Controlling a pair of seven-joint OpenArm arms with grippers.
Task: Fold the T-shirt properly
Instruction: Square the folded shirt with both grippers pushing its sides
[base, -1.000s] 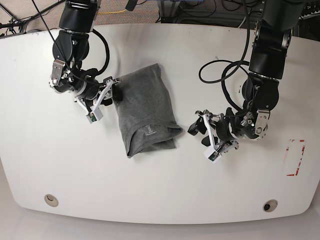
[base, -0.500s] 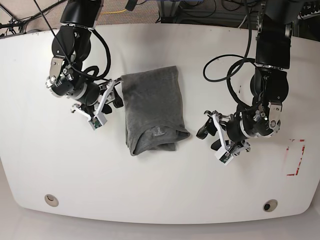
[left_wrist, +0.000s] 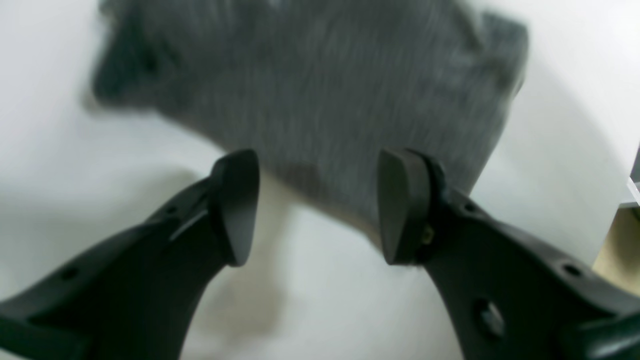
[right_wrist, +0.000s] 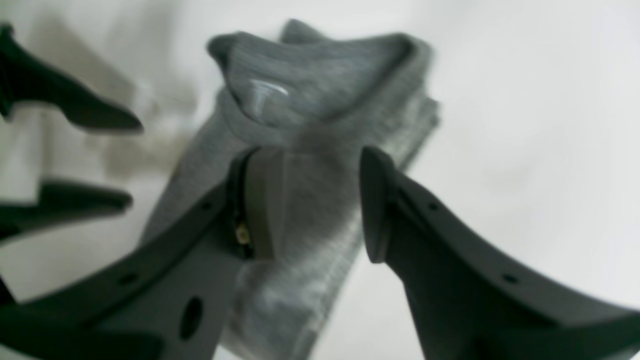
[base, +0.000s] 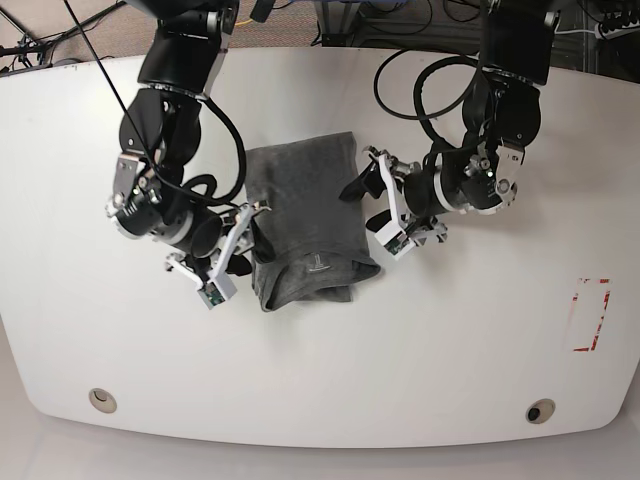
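The grey T-shirt (base: 305, 195) lies folded into a narrow oblong in the middle of the white table (base: 450, 340), its ribbed neck at the near end. My right gripper (base: 252, 232) is at the shirt's near left edge. In the right wrist view the right gripper (right_wrist: 317, 205) is open, with the T-shirt (right_wrist: 320, 125) lying under the gap. My left gripper (base: 362, 205) is at the shirt's right edge. In the left wrist view the left gripper (left_wrist: 317, 205) stands open and empty, with the T-shirt (left_wrist: 320, 90) just beyond its tips.
A red-outlined rectangle (base: 590, 315) marks the table at the right. Two round holes (base: 102, 400) (base: 540, 411) sit near the front edge. Black cables (base: 430, 90) loop above the left arm at the back.
The left arm has swung up and left from the table's right part to the shirt's right edge. The right arm has risen along the shirt's left edge. The shirt first shifted slightly right.
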